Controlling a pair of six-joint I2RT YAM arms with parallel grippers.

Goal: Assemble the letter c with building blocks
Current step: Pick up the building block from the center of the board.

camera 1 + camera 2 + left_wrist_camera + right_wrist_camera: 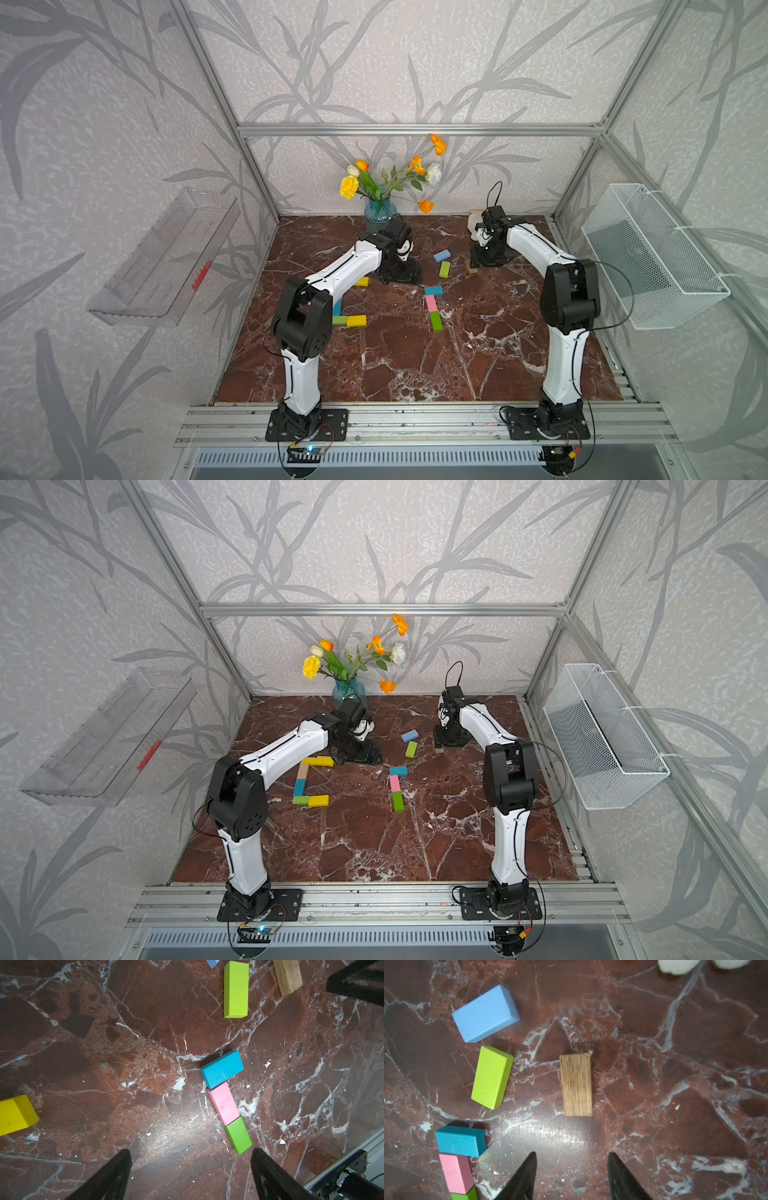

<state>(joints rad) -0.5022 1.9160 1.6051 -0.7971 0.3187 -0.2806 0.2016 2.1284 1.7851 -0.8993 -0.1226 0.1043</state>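
tan wooden block is seen lying flat on the worktop, just ahead of the right pincer and centred on the gap between its tips. its long axis is run along the pincer's line of reach, so the short width would be spanned by the jaws. the right pincer is held partly open, with nothing gripped and the block not touched. the left pincer is spread wide and empty, well apart from this block, so the right arm is judged the nearer. a squared c outline is found under the left arm, with a teal-pink-green run between it and the tan block. a short advance and drop over the block is judged to be called for next.
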